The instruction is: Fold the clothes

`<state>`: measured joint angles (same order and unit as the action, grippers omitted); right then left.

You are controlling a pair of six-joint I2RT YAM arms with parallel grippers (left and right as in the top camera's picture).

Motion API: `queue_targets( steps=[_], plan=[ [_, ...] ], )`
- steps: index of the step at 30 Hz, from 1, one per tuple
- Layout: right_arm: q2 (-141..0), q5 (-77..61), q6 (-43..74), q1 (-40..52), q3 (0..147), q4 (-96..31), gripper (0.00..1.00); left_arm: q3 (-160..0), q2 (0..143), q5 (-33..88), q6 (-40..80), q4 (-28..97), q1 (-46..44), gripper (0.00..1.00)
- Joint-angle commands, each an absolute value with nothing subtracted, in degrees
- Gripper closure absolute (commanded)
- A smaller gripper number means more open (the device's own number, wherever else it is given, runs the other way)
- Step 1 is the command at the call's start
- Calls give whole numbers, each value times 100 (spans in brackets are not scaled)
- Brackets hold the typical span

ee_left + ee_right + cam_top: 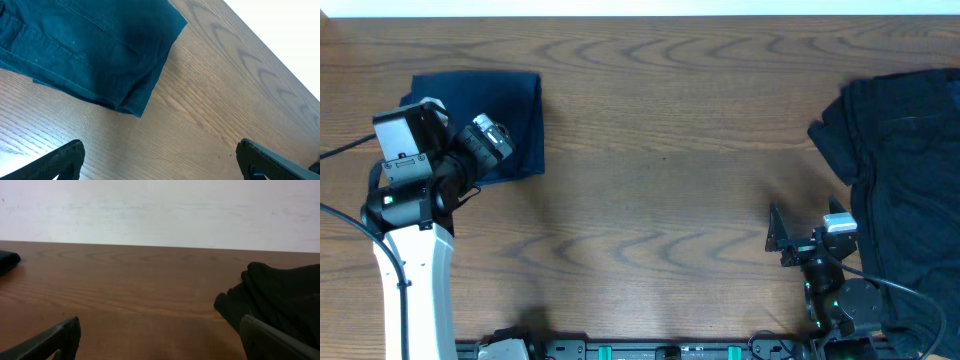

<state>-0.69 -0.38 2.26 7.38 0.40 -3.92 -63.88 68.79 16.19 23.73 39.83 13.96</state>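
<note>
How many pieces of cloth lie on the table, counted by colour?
navy cloth: 1, folded
black heap: 1, though I cannot tell how many garments are in it
Total: 2

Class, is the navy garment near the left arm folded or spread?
Folded: the navy garment lies as a compact square, layered edges showing.
</note>
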Motion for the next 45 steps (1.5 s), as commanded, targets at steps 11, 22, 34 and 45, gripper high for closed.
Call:
queue_targets(
  steps=[11, 22, 34, 45],
  plan=[
    [-27, -1, 119, 788, 30, -416, 1, -6396, 6866, 1605, 2314, 4007, 1367, 2],
    [-27, -1, 119, 788, 30, -419, 1, -6396, 5424, 1603, 2314, 4027, 941, 2],
    [-27, -1, 119, 788, 30, -419, 1, -6396, 2659, 1584, 2139, 4104, -379, 2],
    [-27, -1, 119, 788, 30, -419, 1, -6274, 1044, 1540, 1968, 5653, -495, 2]
  ],
)
